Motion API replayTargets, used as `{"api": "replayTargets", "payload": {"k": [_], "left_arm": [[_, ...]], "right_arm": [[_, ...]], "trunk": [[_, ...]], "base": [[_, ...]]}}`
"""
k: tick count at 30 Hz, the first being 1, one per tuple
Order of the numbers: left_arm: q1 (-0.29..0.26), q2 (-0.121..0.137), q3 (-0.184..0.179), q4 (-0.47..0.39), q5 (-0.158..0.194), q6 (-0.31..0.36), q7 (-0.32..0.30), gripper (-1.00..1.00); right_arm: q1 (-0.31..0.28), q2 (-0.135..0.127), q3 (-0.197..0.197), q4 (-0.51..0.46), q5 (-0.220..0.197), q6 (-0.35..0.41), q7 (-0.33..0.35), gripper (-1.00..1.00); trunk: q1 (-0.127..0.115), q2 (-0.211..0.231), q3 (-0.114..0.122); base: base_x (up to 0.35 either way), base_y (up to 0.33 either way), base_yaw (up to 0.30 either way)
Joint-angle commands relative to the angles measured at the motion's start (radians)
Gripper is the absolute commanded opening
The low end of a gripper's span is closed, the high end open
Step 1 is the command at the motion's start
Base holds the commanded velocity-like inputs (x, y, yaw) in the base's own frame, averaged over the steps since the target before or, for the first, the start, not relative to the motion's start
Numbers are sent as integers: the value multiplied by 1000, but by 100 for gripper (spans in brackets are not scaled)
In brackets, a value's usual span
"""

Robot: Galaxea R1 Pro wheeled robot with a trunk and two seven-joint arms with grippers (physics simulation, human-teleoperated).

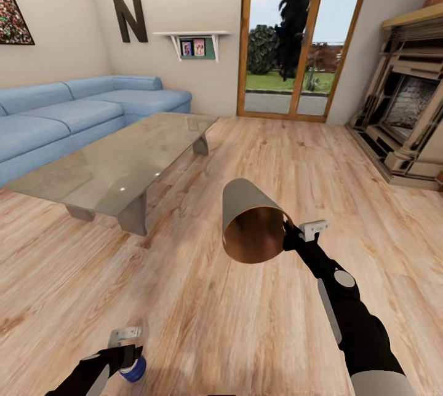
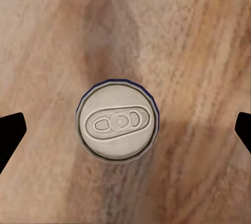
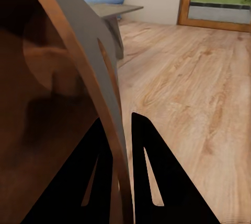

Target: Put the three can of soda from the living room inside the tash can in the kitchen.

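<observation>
Your left pincer [image 2: 125, 127] hangs straight above the dark blue soda can [image 2: 118, 122], which stands upright on the wood floor [image 1: 203, 322], and its two fingertips [image 2: 10, 132] show far apart at either side of the can without touching it, so it is spread wide and holding nothing. To do this pick well, I would come straight down with the can centred between the tips, as it nearly is in the left wrist view, and close only once the fingers are well below the rim, so the round wall does not squirt out sideways. The can's grey metal top with its pull tab faces the camera, with only a thin blue edge around it; in the head view its blue body [image 1: 133, 369] peeps out under the pincer. Your right pincer [image 3: 121, 182] is clenched on the wall of the trash can [image 1: 249, 224], one finger inside and one outside, and holds it off the floor, tipped so its brown mouth faces you. The bin hangs above the floor, well beyond the blue can and to its right; it is pale grey outside and wood-toned inside. Keep that grip steady while the left arm works. The glass table [image 1: 117, 165] beyond the blue can carries no cans that I can see.
</observation>
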Motion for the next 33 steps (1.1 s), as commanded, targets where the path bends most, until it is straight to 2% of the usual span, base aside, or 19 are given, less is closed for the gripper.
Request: {"api": "replayTargets", "payload": {"k": [1, 11, 20, 33], "left_arm": [[0, 0, 0, 0, 0, 0, 0, 100], [0, 0, 0, 1, 0, 0, 0, 100], [0, 0, 0, 3, -1, -11, 0, 100], [0, 0, 0, -2, 0, -19, 0, 100]], "right_arm": [[0, 0, 0, -2, -12, 1, 7, -100], [7, 1, 14, -2, -11, 1, 7, -100], [9, 1, 23, -2, -10, 1, 6, -100], [9, 1, 25, -2, -12, 1, 6, -100]], "trunk": [[0, 0, -4], [5, -3, -43], [5, -3, -43], [5, -3, -43]], "base": [[0, 0, 0], [0, 0, 0], [19, 0, 0], [184, 0, 0]]}}
